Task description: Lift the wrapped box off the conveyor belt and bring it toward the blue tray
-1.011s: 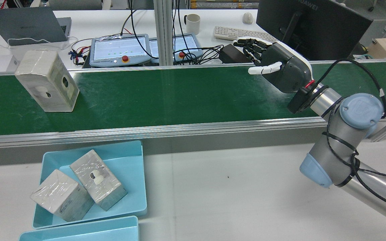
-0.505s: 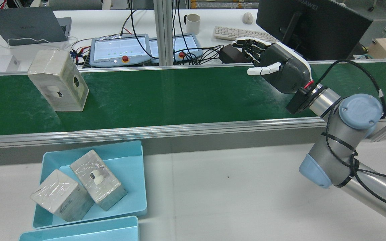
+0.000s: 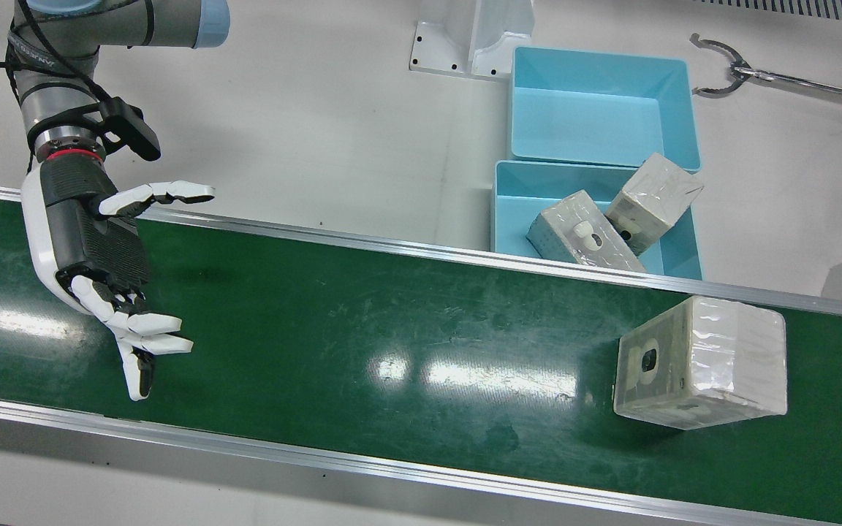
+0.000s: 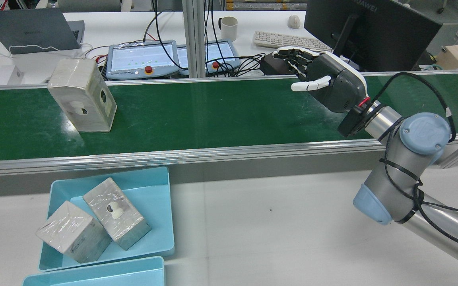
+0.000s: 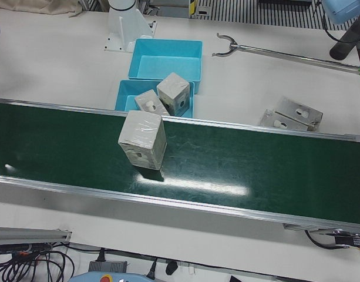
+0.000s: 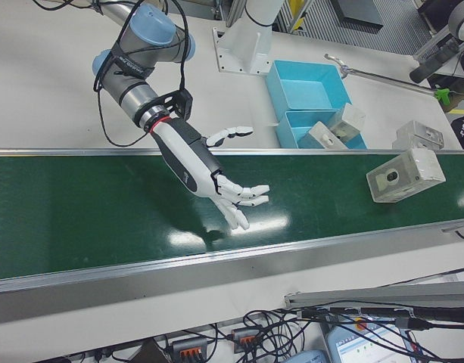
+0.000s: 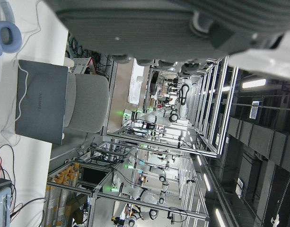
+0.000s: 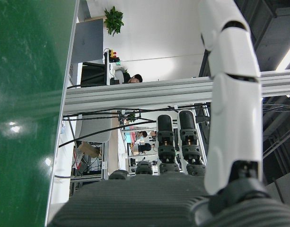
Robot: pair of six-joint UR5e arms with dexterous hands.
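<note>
I've got the right hand (image 3: 96, 241) hovering over the conveyor belt (image 3: 392, 343), fingers spread wide and holding nothing. The wrapped box (image 3: 702, 363) stands on the belt well apart from that hand, toward the other end, between the two aluminium rails. A long stretch of bare green belt lies between hand and box.

The blue tray (image 4: 155, 206) sits on the white bench (image 4: 272, 222) just beside the robot-side rail. I count two wrapped boxes already lying in it, tilted against each other. A second blue tray (image 3: 600, 102) touches it on the side away from the belt, and in the front view its floor is bare. That makes two trays.

The left-front view gives me something the rear view misses: one more wrapped box (image 5: 291, 114) lying on the bench beyond the trays, and a long reach tool (image 5: 279, 54) lying there too. So four wrapped boxes in all: one on the belt, two in the tray, one on the bench.

The left hand (image 7: 173, 23) only shows as a dark palm edge in its own camera; its fingers stand open.
</note>
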